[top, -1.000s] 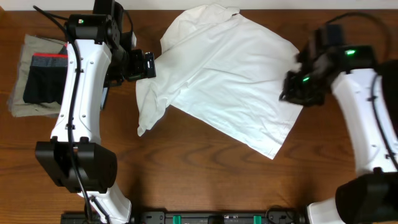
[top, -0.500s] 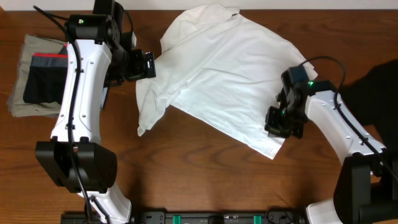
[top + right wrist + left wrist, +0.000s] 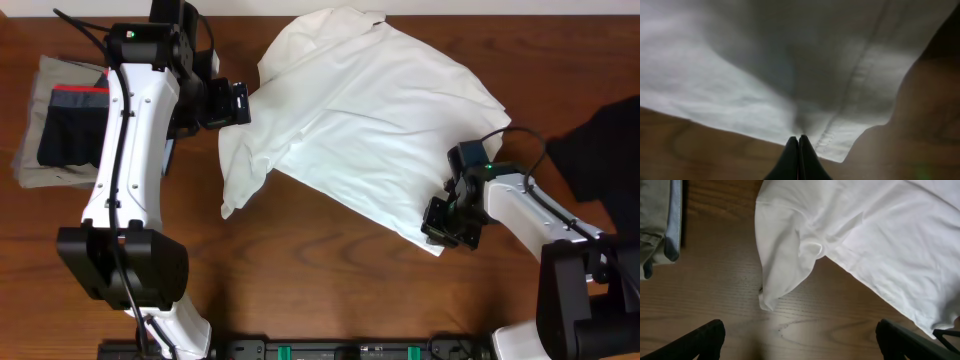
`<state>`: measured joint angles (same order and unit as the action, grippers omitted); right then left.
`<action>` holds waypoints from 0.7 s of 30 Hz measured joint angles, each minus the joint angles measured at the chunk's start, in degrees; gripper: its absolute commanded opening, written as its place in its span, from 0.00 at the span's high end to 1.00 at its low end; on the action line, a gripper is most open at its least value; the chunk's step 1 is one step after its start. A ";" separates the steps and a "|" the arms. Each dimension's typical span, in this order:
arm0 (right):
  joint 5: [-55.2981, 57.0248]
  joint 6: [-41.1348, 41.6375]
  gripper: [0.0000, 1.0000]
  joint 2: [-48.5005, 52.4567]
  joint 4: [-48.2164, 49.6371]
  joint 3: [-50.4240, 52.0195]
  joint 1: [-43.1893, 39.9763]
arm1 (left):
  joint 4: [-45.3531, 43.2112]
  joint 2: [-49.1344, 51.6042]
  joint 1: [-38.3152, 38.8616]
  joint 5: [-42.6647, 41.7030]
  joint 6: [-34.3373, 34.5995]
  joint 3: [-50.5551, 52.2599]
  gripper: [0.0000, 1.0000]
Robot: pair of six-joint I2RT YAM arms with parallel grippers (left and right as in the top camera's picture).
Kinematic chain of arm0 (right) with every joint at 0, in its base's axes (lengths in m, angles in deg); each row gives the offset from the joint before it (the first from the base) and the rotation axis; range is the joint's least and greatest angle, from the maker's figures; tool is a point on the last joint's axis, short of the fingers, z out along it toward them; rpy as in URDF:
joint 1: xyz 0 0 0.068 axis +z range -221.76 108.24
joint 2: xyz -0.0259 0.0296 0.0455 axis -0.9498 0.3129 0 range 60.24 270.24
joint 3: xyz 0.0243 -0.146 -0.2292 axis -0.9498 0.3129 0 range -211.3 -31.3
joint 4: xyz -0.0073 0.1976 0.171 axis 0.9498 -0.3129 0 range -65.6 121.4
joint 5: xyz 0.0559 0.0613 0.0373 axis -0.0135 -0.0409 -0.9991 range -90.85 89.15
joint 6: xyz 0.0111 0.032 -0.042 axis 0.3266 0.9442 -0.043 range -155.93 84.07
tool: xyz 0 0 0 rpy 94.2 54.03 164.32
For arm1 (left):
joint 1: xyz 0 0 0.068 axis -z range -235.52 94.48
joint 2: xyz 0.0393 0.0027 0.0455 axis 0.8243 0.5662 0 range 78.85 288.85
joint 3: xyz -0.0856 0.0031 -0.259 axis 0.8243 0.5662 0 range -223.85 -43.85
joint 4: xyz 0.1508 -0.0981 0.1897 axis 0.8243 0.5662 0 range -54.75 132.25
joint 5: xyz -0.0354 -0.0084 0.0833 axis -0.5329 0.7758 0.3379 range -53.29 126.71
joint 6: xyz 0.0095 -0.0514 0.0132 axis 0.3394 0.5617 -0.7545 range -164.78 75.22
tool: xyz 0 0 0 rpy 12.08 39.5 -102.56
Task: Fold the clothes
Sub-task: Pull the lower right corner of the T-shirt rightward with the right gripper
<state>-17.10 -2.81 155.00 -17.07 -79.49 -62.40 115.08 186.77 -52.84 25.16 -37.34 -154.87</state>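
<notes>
White T-shirt (image 3: 360, 130) flat on table (image 3: 320, 290) — R gripper (image 3: 447, 226), arm bent low, pinched shut on its hem corner; L gripper (image 3: 236, 103) wide open, empty, beside the sleeve.

Overhead view: left gripper (image 3: 238, 103) at upper left, jaws spread wide; right gripper (image 3: 437, 226) at lower right, fingers pressed tightly together.

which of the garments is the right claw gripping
The white T-shirt, pinched at its hem by the right claw; the black garment lies apart at the right edge.
</notes>
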 measured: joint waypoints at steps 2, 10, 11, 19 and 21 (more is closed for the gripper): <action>1.01 1.11 0.99 0.00 1.31 0.87 0.00 | 0.00 0.00 0.00 0.00 0.00 0.00 0.02; 2.97 6.12 0.99 -1.16 3.56 2.69 0.02 | 0.00 0.00 0.00 0.00 0.00 0.02 0.02; 3.06 6.71 0.99 -1.22 3.67 2.78 0.02 | 0.00 0.00 0.00 0.00 0.02 0.00 0.02; 4.07 9.05 0.99 -1.51 3.32 2.99 -3.37 | 0.02 0.00 0.00 0.00 0.00 0.00 0.02; 4.52 9.29 0.99 -1.57 3.34 2.99 -5.42 | 0.00 0.00 0.00 0.00 0.02 0.00 0.02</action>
<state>-12.57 6.48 153.42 -13.73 -76.49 -67.82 115.08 186.77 -52.84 25.16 -37.31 -154.87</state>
